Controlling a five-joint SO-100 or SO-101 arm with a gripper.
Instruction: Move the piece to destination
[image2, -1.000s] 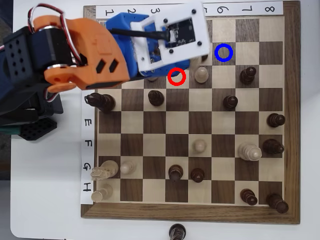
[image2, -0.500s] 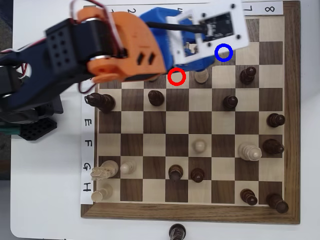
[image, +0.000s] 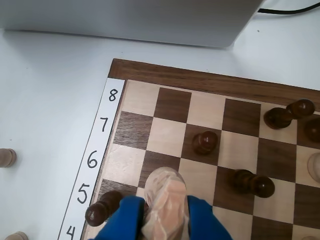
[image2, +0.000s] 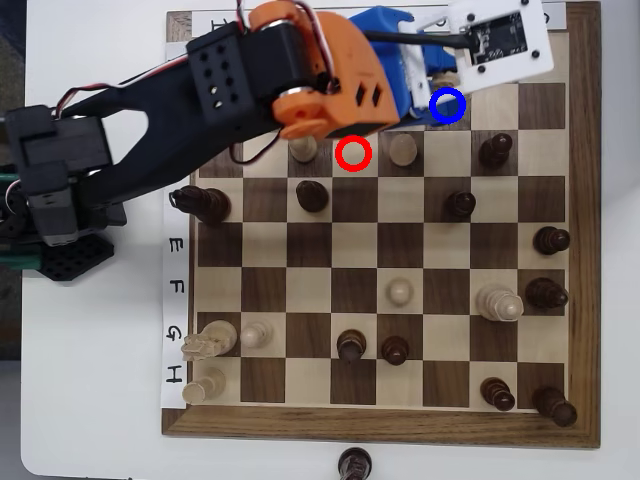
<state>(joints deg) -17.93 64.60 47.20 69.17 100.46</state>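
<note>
In the wrist view my gripper (image: 165, 216) has blue fingers (image: 122, 220) on both sides of the pale cream piece (image: 166, 197) and is shut on it, above the chessboard (image: 170, 135) near row 5. In the overhead view the gripper (image2: 437, 75) is at the board's top edge, mostly hidden under the orange wrist and the white camera mount. A bit of the cream piece (image2: 442, 79) shows just above the blue ring marking the destination (image2: 447, 105). I cannot tell whether the piece touches the board.
A red ring (image2: 353, 152) lies lower left of the blue ring, between two cream pawns (image2: 304, 150) (image2: 402, 150). Dark pieces stand near the gripper (image: 102, 209) (image: 205, 142) (image: 252, 182) (image2: 492, 150). A grey box (image: 150, 20) lies beyond the board's edge.
</note>
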